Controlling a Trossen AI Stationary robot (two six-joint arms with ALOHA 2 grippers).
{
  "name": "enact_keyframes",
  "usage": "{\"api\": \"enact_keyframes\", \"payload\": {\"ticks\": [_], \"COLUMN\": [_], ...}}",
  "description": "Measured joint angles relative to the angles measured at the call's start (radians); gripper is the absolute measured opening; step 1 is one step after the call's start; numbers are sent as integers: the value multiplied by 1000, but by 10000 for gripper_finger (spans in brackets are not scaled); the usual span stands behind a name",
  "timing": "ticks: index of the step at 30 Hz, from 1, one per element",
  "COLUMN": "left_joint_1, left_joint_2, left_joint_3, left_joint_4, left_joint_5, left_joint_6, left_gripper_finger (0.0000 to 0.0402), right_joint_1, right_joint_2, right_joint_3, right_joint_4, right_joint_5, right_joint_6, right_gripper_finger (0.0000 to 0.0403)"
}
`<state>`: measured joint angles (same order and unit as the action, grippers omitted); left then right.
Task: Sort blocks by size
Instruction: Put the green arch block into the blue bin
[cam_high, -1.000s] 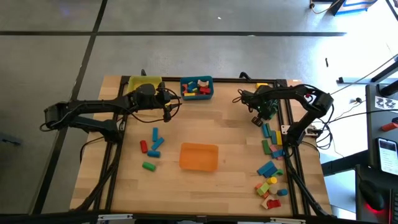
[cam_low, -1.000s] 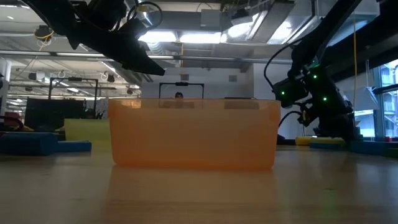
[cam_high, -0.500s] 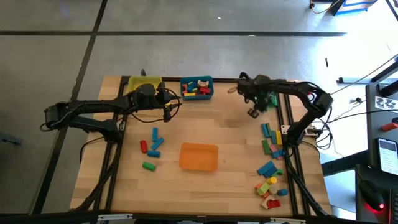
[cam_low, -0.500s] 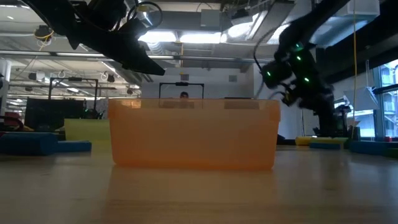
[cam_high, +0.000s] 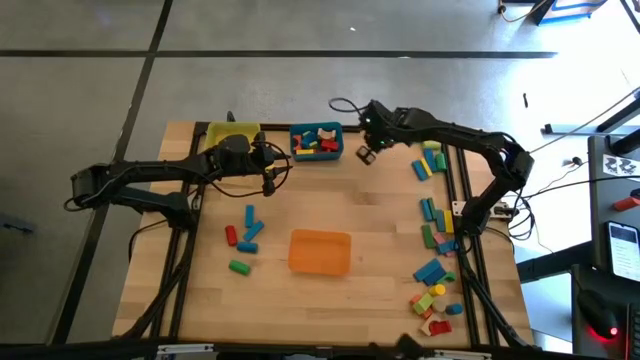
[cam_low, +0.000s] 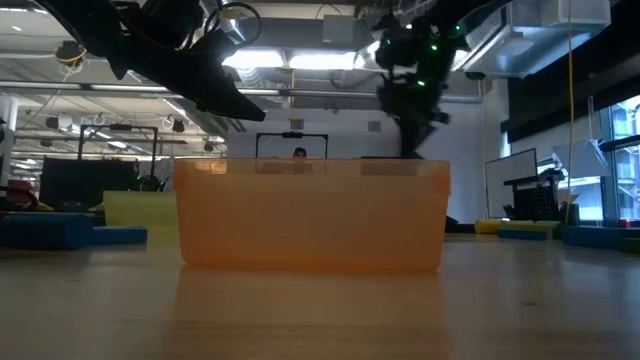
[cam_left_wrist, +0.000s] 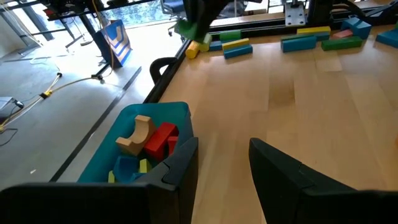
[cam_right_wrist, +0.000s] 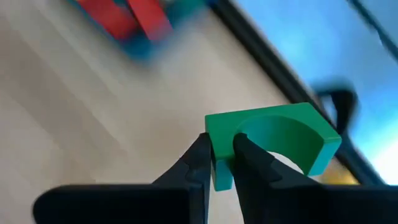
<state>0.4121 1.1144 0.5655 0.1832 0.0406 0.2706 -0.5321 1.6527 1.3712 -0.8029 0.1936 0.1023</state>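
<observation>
My right gripper (cam_high: 365, 153) hangs above the table just right of the blue bin (cam_high: 317, 140), shut on a green arch block (cam_right_wrist: 273, 140). The same green arch block (cam_left_wrist: 186, 27) shows far off in the left wrist view. My left gripper (cam_high: 272, 170) waits open, holding nothing, near the blue bin's left side; its fingers (cam_left_wrist: 183, 163) stand apart over bare wood. Loose blocks (cam_high: 245, 230) lie on the table at the left. More blocks (cam_high: 435, 270) lie along the right edge. My right gripper pinches one leg of the green arch (cam_right_wrist: 222, 146) between its two fingers. One finger (cam_right_wrist: 249, 158) sits inside the arch's hollow, the other on the outer end face. The fingers slant down from above. The block is lifted clear of the table.
A yellow bin (cam_high: 230, 135) stands at the far left beside the blue bin, which holds several blocks. An orange bin (cam_high: 320, 250) sits at the table's middle, toward the near edge. Bare wood lies between the bins.
My right gripper has risen from the blocks at the table's right edge and swung toward the far left, ending beside the blue bin. The green arch block has gone with it, lifted clear.
</observation>
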Motion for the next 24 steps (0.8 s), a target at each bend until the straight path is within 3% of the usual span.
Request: {"api": "enact_keyframes", "payload": {"ticks": [12,17,24], "left_joint_1": [0,0,0], "left_joint_2": [0,0,0], "left_joint_3": [0,0,0], "left_joint_4": [0,0,0], "left_joint_5": [0,0,0], "left_joint_6": [1,2,2], "left_gripper_finger": [127,127,127], "right_joint_1": [4,4,4], "right_joint_2": [143,222,287], "right_joint_3": [1,1,0], "right_joint_4": [555,652,653], "right_joint_5": [-179,-230,-250], "right_joint_6": [-3,20,35], "right_gripper_finger": [53,53,53]}}
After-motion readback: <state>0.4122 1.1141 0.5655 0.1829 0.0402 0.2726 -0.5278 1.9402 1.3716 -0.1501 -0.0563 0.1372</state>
